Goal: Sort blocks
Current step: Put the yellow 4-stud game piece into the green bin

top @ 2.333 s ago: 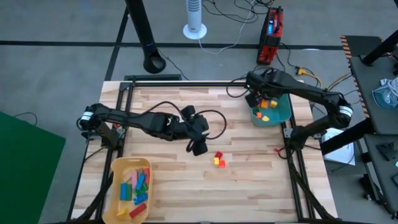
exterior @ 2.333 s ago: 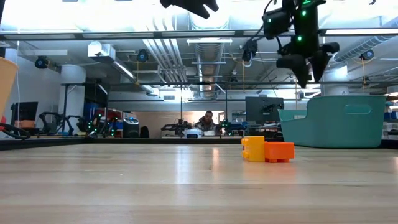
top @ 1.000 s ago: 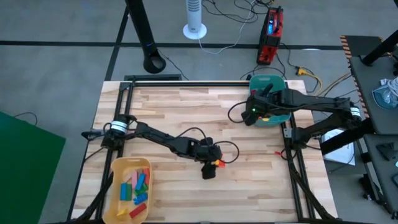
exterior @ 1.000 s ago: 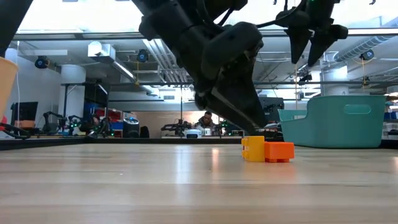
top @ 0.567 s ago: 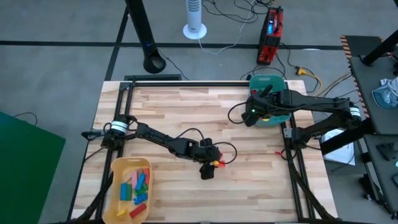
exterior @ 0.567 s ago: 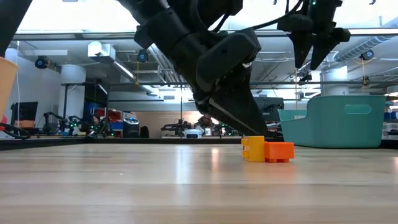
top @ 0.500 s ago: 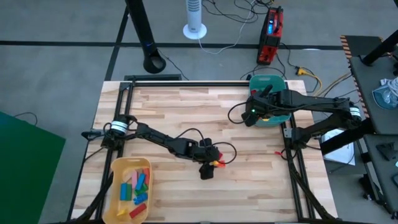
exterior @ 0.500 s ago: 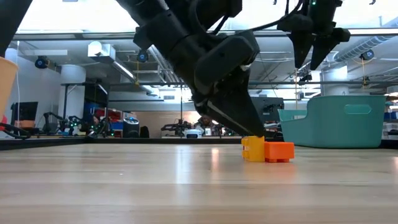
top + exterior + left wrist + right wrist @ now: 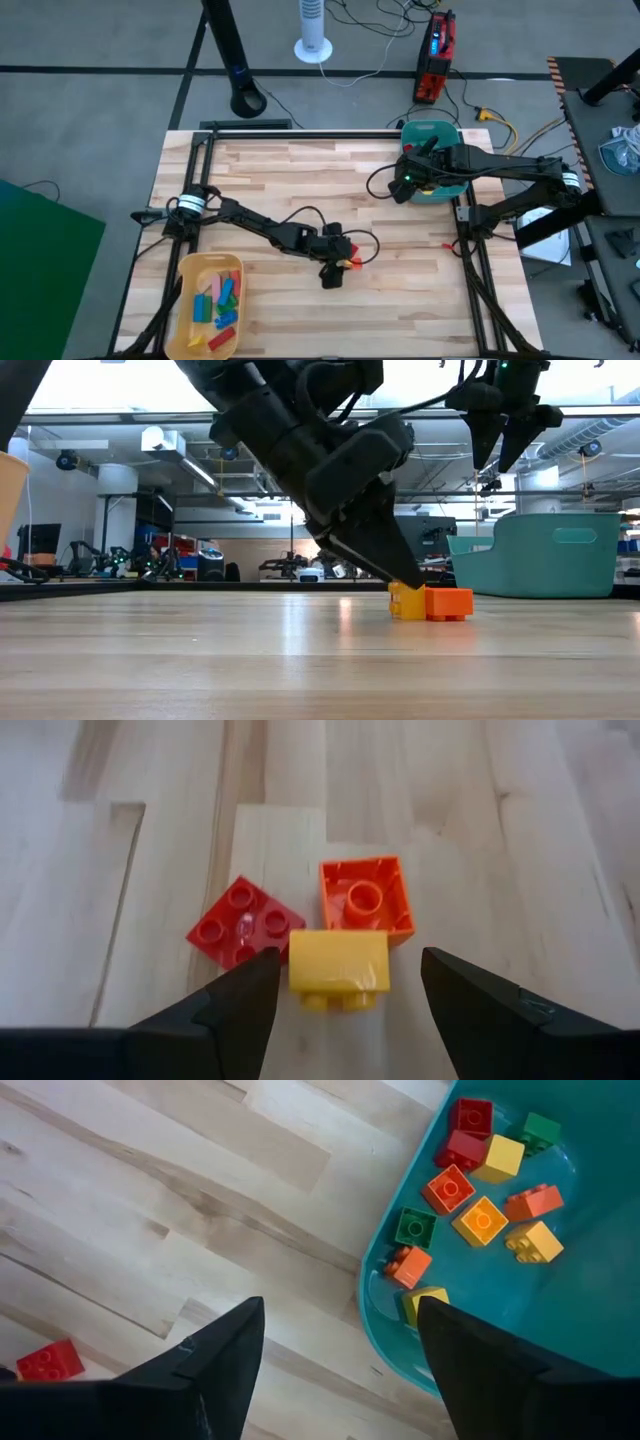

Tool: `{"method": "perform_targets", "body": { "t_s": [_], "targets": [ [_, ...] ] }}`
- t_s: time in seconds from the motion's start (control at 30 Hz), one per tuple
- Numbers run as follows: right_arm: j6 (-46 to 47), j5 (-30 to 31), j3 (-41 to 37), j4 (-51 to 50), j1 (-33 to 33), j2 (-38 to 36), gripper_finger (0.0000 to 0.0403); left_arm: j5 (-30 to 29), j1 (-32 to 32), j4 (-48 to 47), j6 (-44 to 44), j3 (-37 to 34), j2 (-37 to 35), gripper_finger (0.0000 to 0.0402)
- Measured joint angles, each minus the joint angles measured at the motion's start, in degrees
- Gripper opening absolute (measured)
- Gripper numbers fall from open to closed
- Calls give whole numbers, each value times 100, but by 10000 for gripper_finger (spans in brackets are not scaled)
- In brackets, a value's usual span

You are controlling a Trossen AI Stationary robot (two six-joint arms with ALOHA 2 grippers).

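Three blocks lie together on the wooden table: a yellow block (image 9: 338,963), a red block (image 9: 243,920) and an orange block (image 9: 366,898). My left gripper (image 9: 345,975) is open and slants down over them, one finger on each side of the yellow block, with a gap showing at both sides. In the low view its fingertips (image 9: 405,578) reach down to the yellow block (image 9: 407,601), with the orange block (image 9: 448,603) beside it. My right gripper (image 9: 340,1315) hangs open, high over the near rim of the teal bin (image 9: 400,1330), with nothing between its fingers.
The teal bin (image 9: 438,185) at the far right holds several blocks (image 9: 480,1180). A yellow tray (image 9: 190,300) at the near left corner holds several more. Black frame rails (image 9: 465,235) run along the table's sides. Bare wood lies between the tray and the three blocks.
My left gripper has sunk a long way and tipped, so its fingertips have come down closer around the yellow block. The three blocks have stayed where they were.
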Motion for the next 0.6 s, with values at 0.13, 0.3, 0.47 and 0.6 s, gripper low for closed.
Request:
{"method": "perform_targets", "body": {
  "t_s": [0.13,0.3,0.47,0.6],
  "targets": [
    [0,0,0,4,0,-1,247,-2,0,43,108,-33,0,231],
    [2,0,0,9,0,-2,251,-2,0,147,112,-111,0,231],
    [64,0,0,13,0,-2,258,-4,2,257,114,-130,0,230],
    [88,0,0,17,0,-2,256,-8,9,420,153,-142,53,230]
  ]
}}
